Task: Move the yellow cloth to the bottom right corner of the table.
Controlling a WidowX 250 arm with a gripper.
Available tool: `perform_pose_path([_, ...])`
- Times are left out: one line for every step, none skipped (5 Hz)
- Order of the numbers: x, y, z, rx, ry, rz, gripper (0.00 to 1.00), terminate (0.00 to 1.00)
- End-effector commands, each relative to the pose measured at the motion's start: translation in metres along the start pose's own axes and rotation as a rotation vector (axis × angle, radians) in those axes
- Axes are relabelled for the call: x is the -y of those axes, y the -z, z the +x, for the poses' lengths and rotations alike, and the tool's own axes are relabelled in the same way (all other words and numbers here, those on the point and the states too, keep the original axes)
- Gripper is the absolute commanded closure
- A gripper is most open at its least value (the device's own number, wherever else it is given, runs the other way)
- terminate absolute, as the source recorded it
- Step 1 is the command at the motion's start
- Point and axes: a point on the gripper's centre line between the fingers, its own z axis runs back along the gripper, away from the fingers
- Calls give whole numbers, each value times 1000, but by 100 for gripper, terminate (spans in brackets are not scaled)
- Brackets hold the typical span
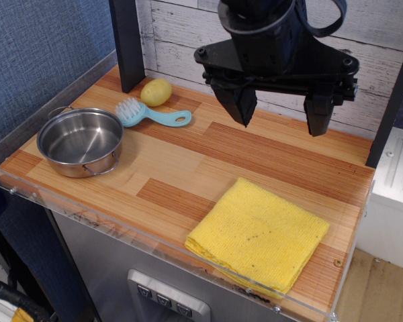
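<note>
Yellow cloth [258, 235] first, closest of all: folded, nearly square, lying flat at the near right corner of the worktop [188, 157]. Front edge right up against the clear rim, maybe hanging over a little. Sits roughly square to the worktop edges. No long side to speak of, so no better way to pinch it. A few small dark specks on top. Looks to be in its goal corner already, so likely little or nothing left to do.

Farther back and to the left, a shiny steel pot [80, 141], empty. Behind that, a light blue brush [151, 114] with white bristles, and a small yellow ball like a potato [156, 92] just beside the brush head. All three well apart from the cloth.

Highest, the black jaws [279, 107], spread wide, gripping nothing, hanging in the air over the middle of the worktop. Cloth lies below and toward the front from there, a bit to the side but mostly straight forward. Only one arm, so no choosing.

No brand, label or writing to read anywhere.
</note>
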Motion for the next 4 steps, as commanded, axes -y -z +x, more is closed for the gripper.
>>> perform_pose_path([-1, -14, 5, 46, -7, -17, 0, 0])
perform_pose_path([-1, -14, 5, 46, -7, -17, 0, 0])
perform_pose_path([-1, -14, 5, 46, -7, -17, 0, 0])
perform_pose_path([-1, -14, 5, 46, -7, -17, 0, 100])
